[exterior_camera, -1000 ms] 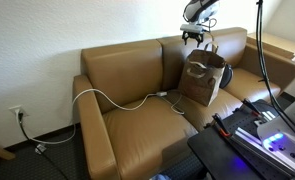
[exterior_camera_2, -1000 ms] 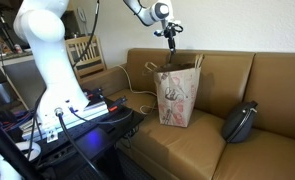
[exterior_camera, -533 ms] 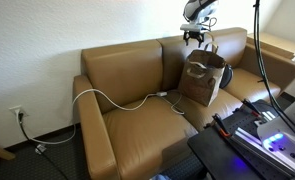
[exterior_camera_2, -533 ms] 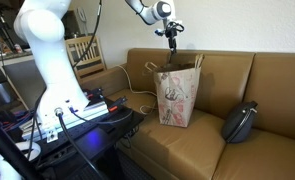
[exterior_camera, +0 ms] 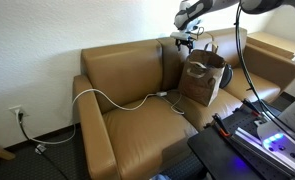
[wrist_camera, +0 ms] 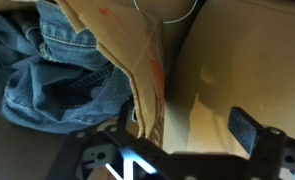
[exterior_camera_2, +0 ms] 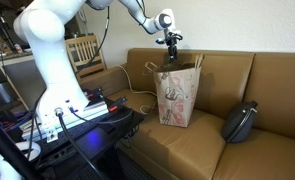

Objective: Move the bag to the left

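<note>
Sofa (exterior_camera: 122, 68): brown leather, set against a white wall; it is shown in both exterior views (exterior_camera_2: 272, 75).
White cable (exterior_camera: 115, 104): draped over the sofa's armrest and laid across its seat cushion.
Black pouch (exterior_camera_2: 239, 122): rounded, rested on the sofa seat against the backrest.
Wall outlet (exterior_camera: 16, 113): mounted low on the wall beside the sofa's armrest.
Wooden chair (exterior_camera_2: 85, 50): placed beyond the sofa's end.
Denim cloth (wrist_camera: 47, 85): crumpled blue fabric, seen in the wrist view.

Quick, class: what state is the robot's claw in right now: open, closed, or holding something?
Claw: open, gripping nothing; in the wrist view the paper wall of the bag shows between its spread fingers.
</note>
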Available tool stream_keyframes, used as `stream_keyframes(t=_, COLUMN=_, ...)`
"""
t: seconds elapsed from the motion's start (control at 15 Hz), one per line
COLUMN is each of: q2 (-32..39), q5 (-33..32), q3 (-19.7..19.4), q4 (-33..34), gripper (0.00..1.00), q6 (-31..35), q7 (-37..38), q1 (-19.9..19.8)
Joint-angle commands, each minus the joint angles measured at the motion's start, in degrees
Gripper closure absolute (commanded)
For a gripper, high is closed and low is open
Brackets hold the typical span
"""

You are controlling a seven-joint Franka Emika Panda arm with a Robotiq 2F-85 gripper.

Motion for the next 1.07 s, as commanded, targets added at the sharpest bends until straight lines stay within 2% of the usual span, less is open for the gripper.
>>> stream_keyframes(t=0.0, q2=5.94, q5=-0.11, q3=-0.96, q4=9.01, gripper=0.0, q6=-7.18, q7=4.51, q1=-0.19)
stream_keyframes(t=0.2, q2=5.23, q5=-2.15, q3=-1.99, q4=9.37, gripper=0.0, q6=-14.6, q7=6.06, q1=-0.17)
stream_keyframes(t=0.4, q2=7.0, q5=-2.56, q3=-1.81, q4=13.13, gripper=0.0, q6=-21.81, q7=5.38, q1=-1.32)
stream_keyframes(t=0.47, q2=5.32, q5=-2.5, q3=-1.28, q4=9.86, gripper=0.0, q6=-18.22, q7=5.65, q1=-0.91)
stream_keyframes(t=0.73, q2=5.47, q5=-2.51, q3=-1.28, q4=10.76, gripper=0.0, q6=-20.19, q7=5.65, q1=-1.36)
stream_keyframes(t=1.0, q2=9.39, q5=-2.35, q3=-1.29, q4=14.4, gripper=0.0, q6=-15.81, q7=8.62, q1=-1.27)
